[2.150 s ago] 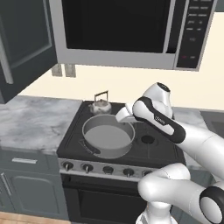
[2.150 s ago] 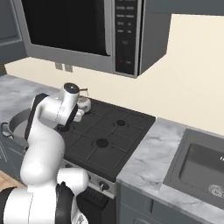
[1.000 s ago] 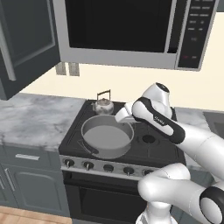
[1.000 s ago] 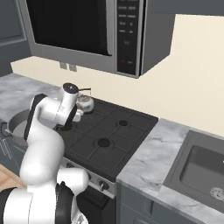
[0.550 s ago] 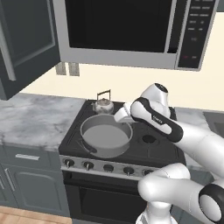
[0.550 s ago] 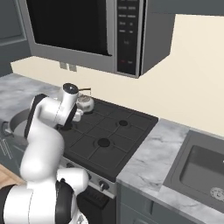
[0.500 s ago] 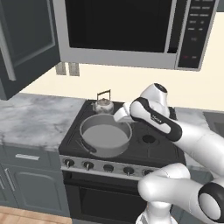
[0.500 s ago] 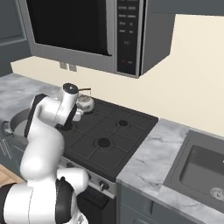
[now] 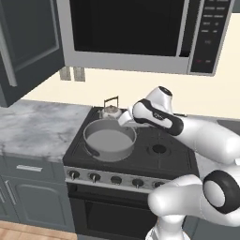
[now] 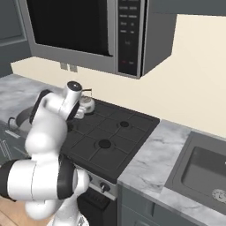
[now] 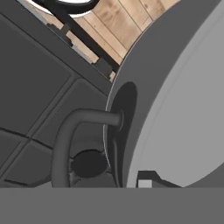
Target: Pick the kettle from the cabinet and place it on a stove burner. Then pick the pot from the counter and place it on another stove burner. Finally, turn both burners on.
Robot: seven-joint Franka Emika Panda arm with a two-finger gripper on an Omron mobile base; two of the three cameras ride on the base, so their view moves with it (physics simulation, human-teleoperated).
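The black cooktop [image 9: 173, 157] carries the kettle; the gripper holds the pot [image 9: 109, 139] above it.

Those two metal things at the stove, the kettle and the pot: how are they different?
The pot is wide, shallow, open-topped and dull grey; the kettle is small, squat, rounded and shinier. The kettle has one thin dark arched handle over its top; the pot has a dark looped side handle. The pot is held in the gripper over the front left burner, the kettle sits on the back left one behind it. Only the kettle stands on the black cooktop.

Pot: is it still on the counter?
No, the pot is in the gripper, held over the cooktop's front-left burner, in front of the kettle.
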